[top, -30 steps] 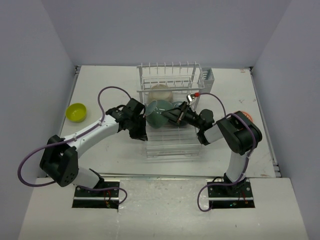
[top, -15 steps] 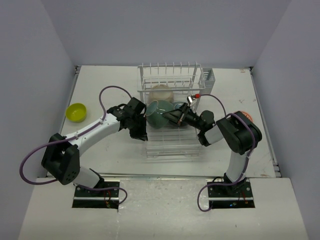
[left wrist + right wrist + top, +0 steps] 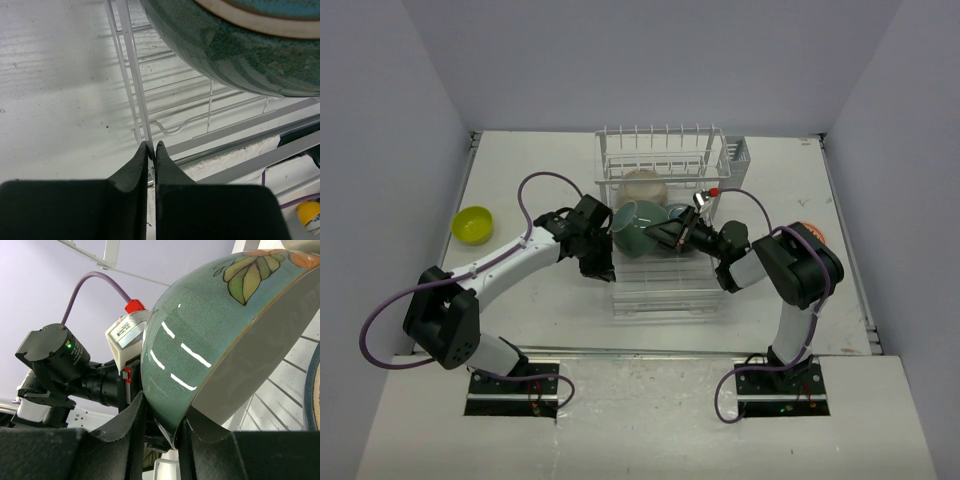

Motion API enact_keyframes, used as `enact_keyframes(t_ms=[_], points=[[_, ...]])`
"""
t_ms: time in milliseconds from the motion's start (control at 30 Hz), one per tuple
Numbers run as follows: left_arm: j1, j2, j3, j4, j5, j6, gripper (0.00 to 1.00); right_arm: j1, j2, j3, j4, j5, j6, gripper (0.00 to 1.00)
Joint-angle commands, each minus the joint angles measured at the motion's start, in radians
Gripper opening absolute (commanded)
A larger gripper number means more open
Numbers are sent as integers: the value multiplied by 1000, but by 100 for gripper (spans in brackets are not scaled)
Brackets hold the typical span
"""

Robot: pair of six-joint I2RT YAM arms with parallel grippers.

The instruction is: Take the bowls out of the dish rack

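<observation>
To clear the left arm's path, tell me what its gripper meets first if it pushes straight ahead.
The dish rack: the left gripper has one of its white wires between its fingertips. Beyond that, the dark teal bowl lies up and to the right, though depth is hard to judge.

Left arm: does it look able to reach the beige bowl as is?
Probably not: left gripper is shut on a rack wire, and the teal bowl lies between it and the beige bowl.

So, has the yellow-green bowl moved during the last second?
No. The yellow-green bowl sits at the same spot beside the table's left edge.
</observation>
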Motion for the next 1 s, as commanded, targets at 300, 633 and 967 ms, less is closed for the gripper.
enact_keyframes(t_ms=[300,633,967], points=[[-35,84,-54,124,65,5,0,7,-53,-31,140,-148,-6,0],[-35,95,-54,141,71,-7,0,7,-125,-99,141,-175,-23,0],[-35,92,-49,144,65,-9,0,7,-203,-132,134,-189,-23,0]])
